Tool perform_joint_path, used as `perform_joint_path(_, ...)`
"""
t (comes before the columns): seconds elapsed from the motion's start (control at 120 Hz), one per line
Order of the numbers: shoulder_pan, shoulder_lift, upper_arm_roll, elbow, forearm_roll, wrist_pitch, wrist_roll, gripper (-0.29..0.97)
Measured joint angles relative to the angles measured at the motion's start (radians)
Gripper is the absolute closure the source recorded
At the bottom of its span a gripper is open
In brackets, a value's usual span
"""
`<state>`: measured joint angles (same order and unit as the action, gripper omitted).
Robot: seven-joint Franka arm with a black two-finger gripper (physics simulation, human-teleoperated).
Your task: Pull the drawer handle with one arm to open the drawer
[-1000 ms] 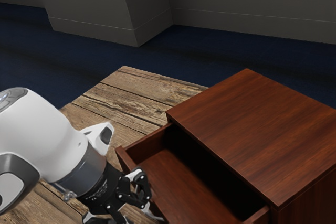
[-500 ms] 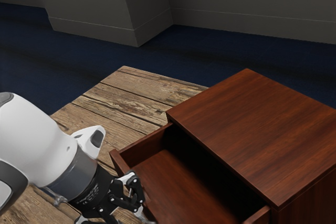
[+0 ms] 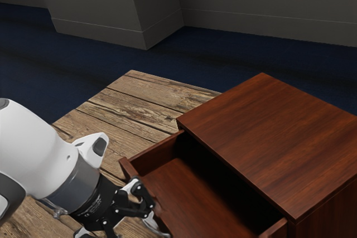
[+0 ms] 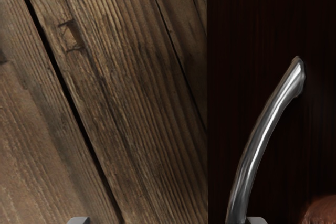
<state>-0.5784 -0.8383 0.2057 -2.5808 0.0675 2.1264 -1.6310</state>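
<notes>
A: drawer [image 3: 189,193] sits further out of the cabinet [image 3: 268,132] than a second ago; we call it open.
B: agreed; pincer [image 3: 146,215] spread apart at the drawer front; handle [image 4: 262,135] unclamped; we're nearly finished.

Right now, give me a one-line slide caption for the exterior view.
Franka arm with its gripper at the front of the open drawer of a dark wooden cabinet on a plank table.

Dark-wood drawer [image 3: 189,196] stands open, curved metal handle [image 4: 255,142].
</notes>
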Motion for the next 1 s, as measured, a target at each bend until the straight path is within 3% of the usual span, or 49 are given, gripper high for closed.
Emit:
perform_joint_path(0.383, 0.013, -0.042, -0.003, 0.007, 0.025, -0.008, 0.024, 0.28)
perform_joint_path(0.6, 0.055, -0.041, -0.119, 0.17, 0.06, -0.088, 0.04, 0.2)
perform_joint_path(0.675, 0.058, 0.063, -0.111, 0.407, 0.045, -0.201, 0.045, 0.14)
perform_joint_path(0.758, 0.053, 0.289, -0.055, 0.743, 0.016, -0.368, 0.049, 0.09)
perform_joint_path(0.808, 0.047, 0.409, -0.027, 0.867, 0.0, -0.451, 0.052, 0.07)
perform_joint_path(0.892, 0.038, 0.549, -0.013, 0.96, -0.031, -0.559, 0.052, 0.05)
perform_joint_path(1.0, 0.021, 0.574, 0.017, 0.943, -0.034, -0.642, 0.021, 0.03)
